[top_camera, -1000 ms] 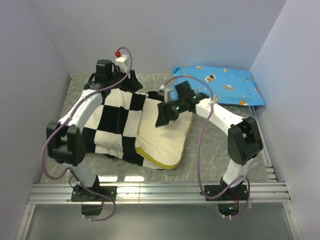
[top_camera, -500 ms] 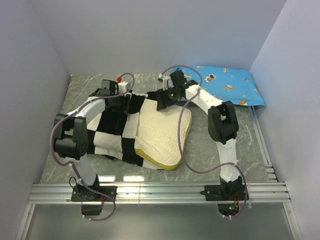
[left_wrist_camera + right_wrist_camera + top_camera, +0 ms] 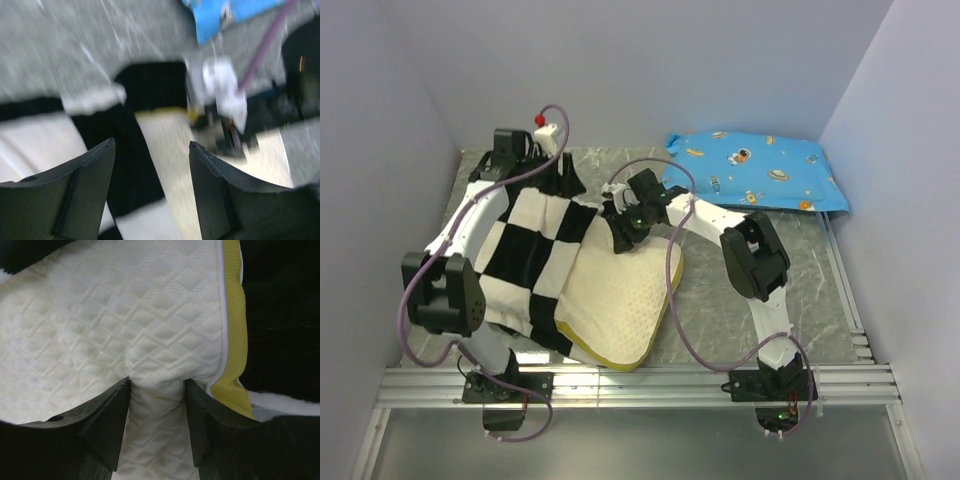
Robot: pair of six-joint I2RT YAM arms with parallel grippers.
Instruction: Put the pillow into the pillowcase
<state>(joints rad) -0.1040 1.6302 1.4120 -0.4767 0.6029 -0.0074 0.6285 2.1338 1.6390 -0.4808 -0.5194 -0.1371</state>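
Your right claw is pinching a bunched fold of the pillow, just beside its olive-yellow piping at the pillow's far edge. The pillow lies on the bench; its left side is covered by the checkered pillowcase and the rest sticks out toward the arm bases. Only the right wrist view shows that fold between the fingers; from overhead the wrist hides it. Your left claw hangs spread above the case near its far edge, with nothing between its fingers, though that view is blurred.
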